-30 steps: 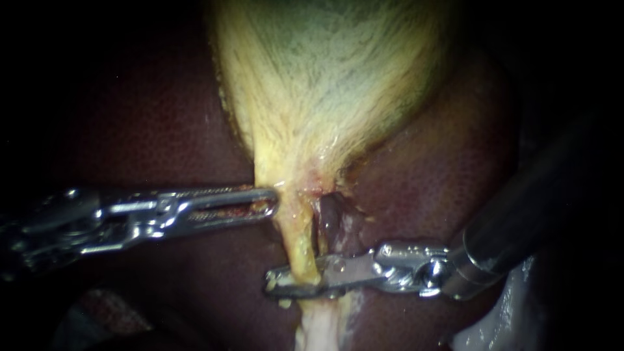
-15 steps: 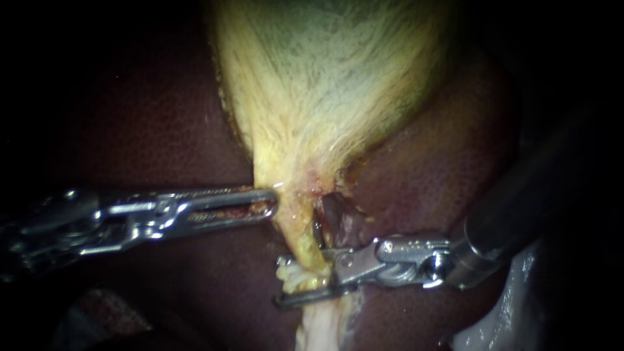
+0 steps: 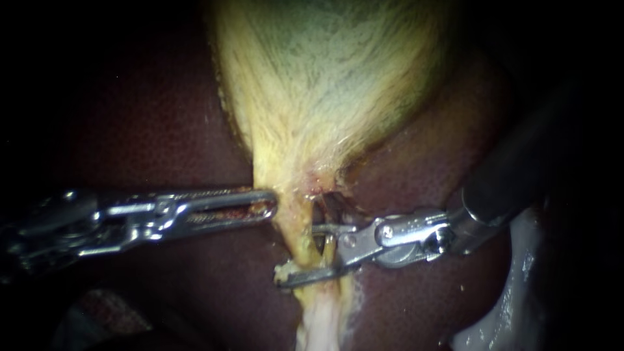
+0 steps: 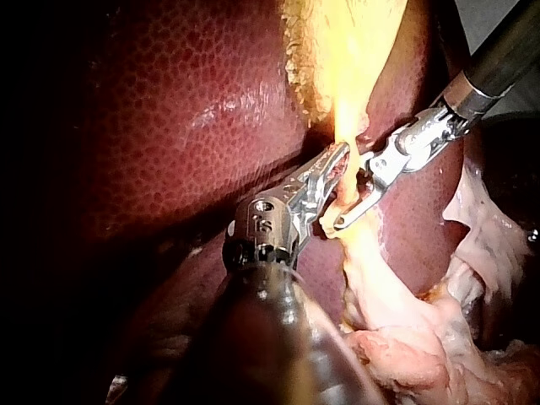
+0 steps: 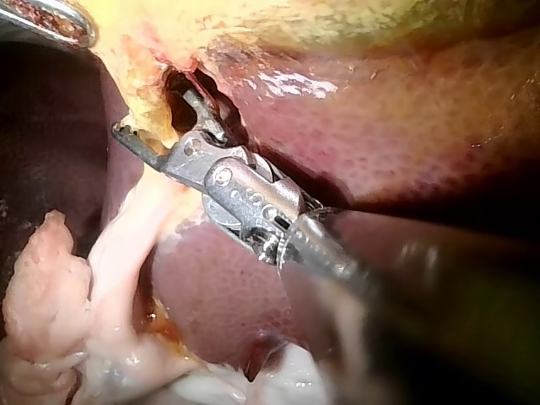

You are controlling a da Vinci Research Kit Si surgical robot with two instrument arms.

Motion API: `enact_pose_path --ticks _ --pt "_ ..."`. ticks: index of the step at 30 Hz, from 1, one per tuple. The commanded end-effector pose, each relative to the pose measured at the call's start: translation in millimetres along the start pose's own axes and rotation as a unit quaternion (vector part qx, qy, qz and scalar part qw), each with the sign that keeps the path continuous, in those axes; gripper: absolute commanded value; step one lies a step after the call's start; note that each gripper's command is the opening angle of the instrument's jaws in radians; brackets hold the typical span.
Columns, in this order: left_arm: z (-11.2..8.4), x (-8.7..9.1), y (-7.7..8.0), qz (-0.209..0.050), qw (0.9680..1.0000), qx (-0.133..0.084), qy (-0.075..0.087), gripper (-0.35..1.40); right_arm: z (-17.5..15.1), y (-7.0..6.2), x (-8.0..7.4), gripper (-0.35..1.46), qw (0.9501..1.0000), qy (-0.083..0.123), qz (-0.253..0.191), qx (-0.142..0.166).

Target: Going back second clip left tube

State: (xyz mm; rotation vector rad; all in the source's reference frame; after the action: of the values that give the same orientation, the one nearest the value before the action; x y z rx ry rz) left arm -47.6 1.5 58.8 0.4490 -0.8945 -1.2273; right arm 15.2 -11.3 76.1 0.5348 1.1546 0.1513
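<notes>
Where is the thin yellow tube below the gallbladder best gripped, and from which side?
The bare stretch of the thin yellow tube just under the pale gallbladder, probably from the endoscope view's right: it runs upright, a dark gap beside it, and the metal right instrument's open jaws straddle it crosswise.

Right tool has opened wide around tube.

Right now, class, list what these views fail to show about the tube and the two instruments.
Any clip on the tube: all views, the right instrument straddles that stretch.
Right instrument's shaft: right wrist view, blurred, cut by the edge.
</notes>
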Motion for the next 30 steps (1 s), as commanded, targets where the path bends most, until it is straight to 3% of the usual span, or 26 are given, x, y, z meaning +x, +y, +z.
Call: enact_pose_path --ticks 1,9,15,20,30 --pt "0.0 0.0 0.0 0.0 1.0 0.0 0.0 -0.2 -0.2 -0.4 0.1 0.58 1.0 0.0 0.0 0.001" --pt "-0.1 0.1 0.2 0.0 1.0 0.001 0.0 -0.2 -5.3 -2.8 0.4 0.54 0.9998 0.002 0.011 0.016" --pt "0.1 0.0 0.5 0.001 1.0 0.001 0.0 -0.2 -10.9 -2.1 1.4 0.55 0.9997 0.005 0.023 0.005" --pt "0.3 0.1 0.7 0.001 1.0 0.001 0.0 -0.2 -14.4 -1.2 2.8 0.58 0.9998 0.005 -0.012 -0.013" --pt "1.2 0.3 1.2 0.002 1.0 0.0 -0.001 -0.2 -16.2 -1.5 3.9 0.6 0.998 0.004 -0.061 -0.013"
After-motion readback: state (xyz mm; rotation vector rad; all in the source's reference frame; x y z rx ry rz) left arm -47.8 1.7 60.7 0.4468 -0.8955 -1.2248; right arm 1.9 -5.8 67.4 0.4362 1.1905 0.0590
